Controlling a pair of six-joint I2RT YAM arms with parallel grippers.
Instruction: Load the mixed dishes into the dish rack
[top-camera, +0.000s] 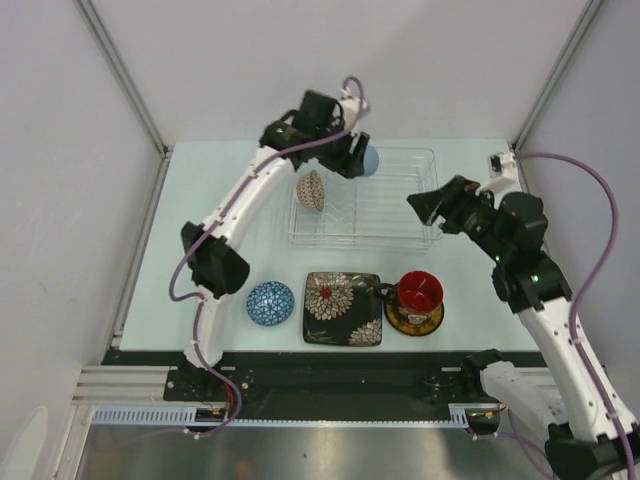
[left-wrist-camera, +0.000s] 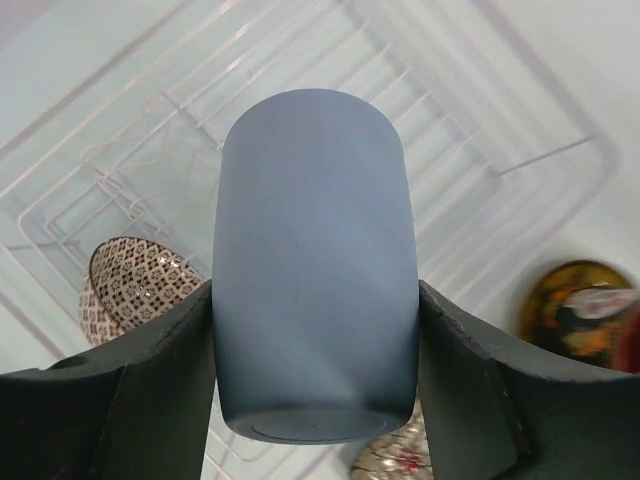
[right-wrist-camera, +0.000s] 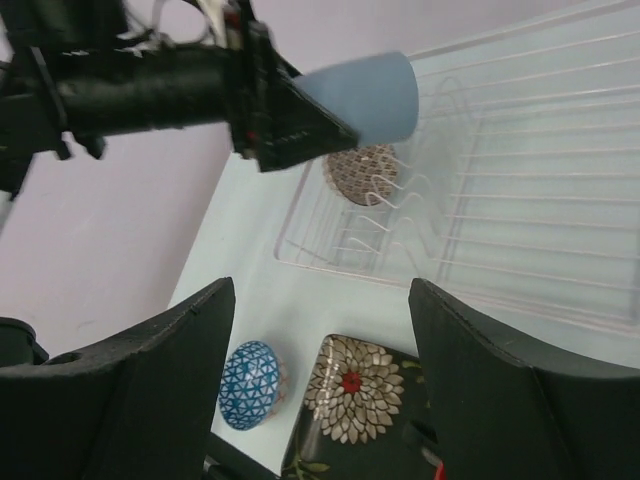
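My left gripper (top-camera: 352, 155) is shut on the pale blue cup (top-camera: 369, 160) and holds it on its side above the back of the clear dish rack (top-camera: 392, 208). In the left wrist view the cup (left-wrist-camera: 315, 270) sits between both fingers, base toward the camera. The beige lattice bowl (top-camera: 311, 190) stands on edge in the rack's left end. The small blue saucer (top-camera: 270, 303), the black square floral plate (top-camera: 343, 308) and the dark mug with red inside (top-camera: 419, 291) on the yellow saucer (top-camera: 413, 322) sit in front of the rack. My right gripper (top-camera: 428, 212) is open and empty, over the rack's right end.
Grey walls stand at the left, back and right. The black mounting rail (top-camera: 330, 385) runs along the near table edge. The right wrist view shows the left gripper (right-wrist-camera: 290, 115) with the cup (right-wrist-camera: 370, 95), the rack (right-wrist-camera: 530, 210), the blue saucer (right-wrist-camera: 250, 385) and the plate (right-wrist-camera: 360, 405).
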